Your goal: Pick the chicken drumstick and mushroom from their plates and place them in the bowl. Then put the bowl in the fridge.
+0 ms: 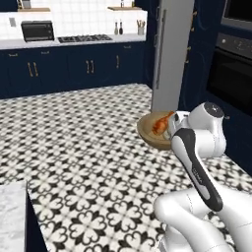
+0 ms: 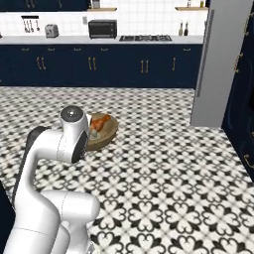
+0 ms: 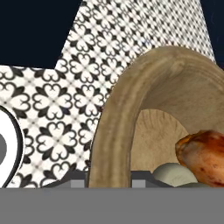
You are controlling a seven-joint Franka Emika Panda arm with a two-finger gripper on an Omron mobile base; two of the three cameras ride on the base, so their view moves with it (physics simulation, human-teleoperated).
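- Wooden and light brown, the bowl (image 1: 150, 134) hangs above the patterned floor (image 1: 88, 162), carried at the end of our arm (image 1: 197, 162).
- Our gripper (image 3: 109, 186) is clamped tight on the bowl's rim, as the hand view shows.
- Inside we see the chicken drumstick (image 1: 161, 124), with the pale mushroom (image 3: 175, 174) beside it.
- Further right stands the grey fridge (image 1: 172, 54), its door open, well apart from the bowl.
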